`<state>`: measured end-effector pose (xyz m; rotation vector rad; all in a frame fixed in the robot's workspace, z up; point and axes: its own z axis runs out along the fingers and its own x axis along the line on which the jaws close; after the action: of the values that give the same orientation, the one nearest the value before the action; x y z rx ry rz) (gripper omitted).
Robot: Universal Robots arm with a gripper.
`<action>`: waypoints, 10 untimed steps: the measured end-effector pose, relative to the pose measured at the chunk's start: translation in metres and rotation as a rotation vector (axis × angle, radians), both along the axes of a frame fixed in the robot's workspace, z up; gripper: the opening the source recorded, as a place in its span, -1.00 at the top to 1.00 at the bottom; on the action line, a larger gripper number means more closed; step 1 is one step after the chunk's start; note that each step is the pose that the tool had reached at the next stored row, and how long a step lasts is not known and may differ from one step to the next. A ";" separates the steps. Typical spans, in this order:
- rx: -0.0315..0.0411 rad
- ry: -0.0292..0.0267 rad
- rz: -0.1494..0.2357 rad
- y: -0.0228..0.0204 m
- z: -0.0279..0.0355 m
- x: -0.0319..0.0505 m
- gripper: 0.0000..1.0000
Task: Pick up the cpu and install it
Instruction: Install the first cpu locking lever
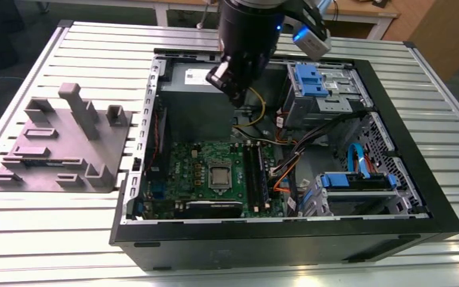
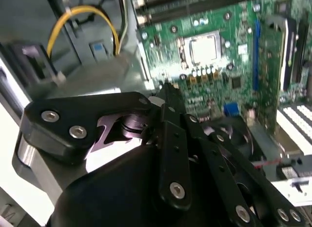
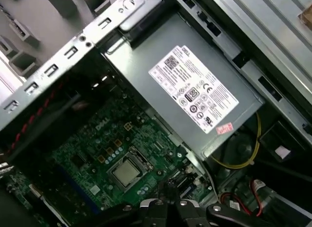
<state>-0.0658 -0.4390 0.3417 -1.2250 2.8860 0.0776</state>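
Observation:
The cpu [image 1: 219,174] is a small silvery square lying flat in the socket in the middle of the green motherboard [image 1: 189,179], inside the open computer case. It also appears in both wrist views, as the cpu [image 2: 204,47] and the cpu [image 3: 127,171]. My gripper [image 1: 232,91] hangs above the case, over the edge of the power supply, well above the board and apart from the chip. Its black fingers [image 2: 168,97] meet at the tips, shut with nothing seen between them. The gripper [image 3: 168,203] tips sit at the edge of the first wrist view.
A big grey power supply [image 3: 195,90] with a white label stands beside the board. Drive bays with blue clips [image 1: 317,81] and a bundle of cables [image 1: 293,161] fill the exterior view's right half of the case. A grey fixture block [image 1: 58,149] sits on the slatted table [image 1: 54,239] at the exterior view's left.

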 end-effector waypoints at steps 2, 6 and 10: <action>-0.0001 0.0000 0.002 0.0000 -0.0030 0.0077 0.80; 0.0000 0.0000 0.033 0.0000 -0.0085 0.0122 0.80; 0.0000 0.0000 0.106 0.0000 -0.0135 0.0122 0.80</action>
<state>-0.0535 -0.4390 0.3282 -1.3771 2.8194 0.0779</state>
